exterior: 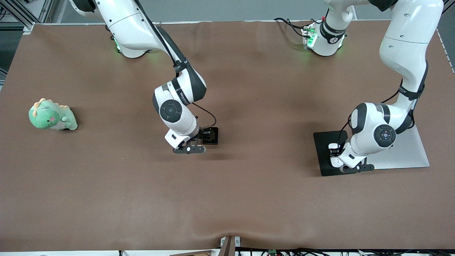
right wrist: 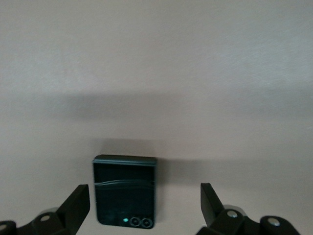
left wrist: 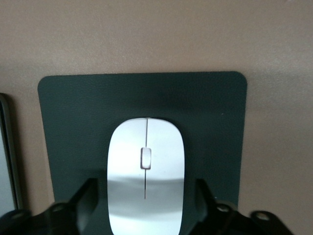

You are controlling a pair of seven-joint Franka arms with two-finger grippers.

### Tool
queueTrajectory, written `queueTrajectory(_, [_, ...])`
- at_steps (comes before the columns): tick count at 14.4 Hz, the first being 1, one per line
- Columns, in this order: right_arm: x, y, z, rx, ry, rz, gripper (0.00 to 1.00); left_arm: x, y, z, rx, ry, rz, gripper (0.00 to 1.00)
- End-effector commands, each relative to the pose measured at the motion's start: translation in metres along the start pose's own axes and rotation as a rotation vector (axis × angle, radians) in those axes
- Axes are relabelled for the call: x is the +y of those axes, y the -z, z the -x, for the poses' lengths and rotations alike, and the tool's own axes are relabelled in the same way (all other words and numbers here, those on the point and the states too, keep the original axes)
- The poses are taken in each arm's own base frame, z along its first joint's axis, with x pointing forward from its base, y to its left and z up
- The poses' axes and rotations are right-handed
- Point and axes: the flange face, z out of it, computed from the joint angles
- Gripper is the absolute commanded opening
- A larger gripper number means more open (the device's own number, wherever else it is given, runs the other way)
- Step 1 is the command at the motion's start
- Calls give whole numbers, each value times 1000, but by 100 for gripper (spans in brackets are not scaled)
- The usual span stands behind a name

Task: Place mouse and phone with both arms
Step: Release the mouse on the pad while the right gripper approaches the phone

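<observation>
Table (exterior: 106, 199): brown cover, mostly bare. Toward the left arm's end sits a silver slab (exterior: 408, 153), looks like a closed laptop, with a dark pad (exterior: 325, 156) a small gap away from its edge on the side toward the table's middle. Green plush dinosaur (exterior: 52, 115) sits well apart at the right arm's end, not involved.

Left arm: left gripper (left wrist: 145, 215) is down over the pad, jaws spread, one finger each side of the mouse (left wrist: 145, 174). Fingers stand just beside the shell, a dark sliver of pad showing on both sides, so not pinching. Mouse rests on the pad, roughly centred across it, long axis in line with the wrist.

Right arm: right gripper (right wrist: 145, 210) is low over the table's middle, jaws spread wide around the phone (right wrist: 125, 191). Phone lies flat on the cover, lenses toward the wrist, clear gap to both fingers, and it sits closer to one finger than the other.

Judgement: looks like both items are set down or about to be gripped; can't tell which from this alone.

If releasing: lift both straight up, no sideways drift, glossy mouse will skate if a pad drags it.

If gripping: recentre the right gripper on the phone first, otherwise closing shoves it across the cover. Close slowly on the mouse's widest part.
</observation>
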Motion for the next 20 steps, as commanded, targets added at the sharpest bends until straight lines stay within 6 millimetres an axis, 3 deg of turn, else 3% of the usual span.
queueTrajectory(1, [-21, -21, 7, 16, 3, -19, 100, 4, 39, -13, 60, -1, -9, 100])
queueTrajectory(4, [-24, -34, 13, 3, 13, -6, 100, 4, 98, -28, 109, 0, -16, 100])
queueTrajectory(7, [-30, -50, 22, -11, 28, 7, 100, -7, 177, -37, 128, 23, -38, 100])
queueTrajectory(12, [-33, -59, 25, -12, 15, 11, 100, -36, 282, -31, 97, 71, -67, 100])
queueTrajectory(14, [-34, -63, 27, -14, 11, 13, 100, -46, 308, -21, 108, 86, -71, 100])
queueTrajectory(18, [-32, -74, 32, -32, 5, 29, 100, -46, 334, -6, 98, 91, -70, 100])
queueTrajectory(19, [-32, -74, 32, -32, 6, 29, 95, -44, 336, -4, 93, 88, -67, 100])
queueTrajectory(20, [-32, -73, 31, -34, 13, 31, 59, -41, 342, 0, 96, 84, -65, 100])
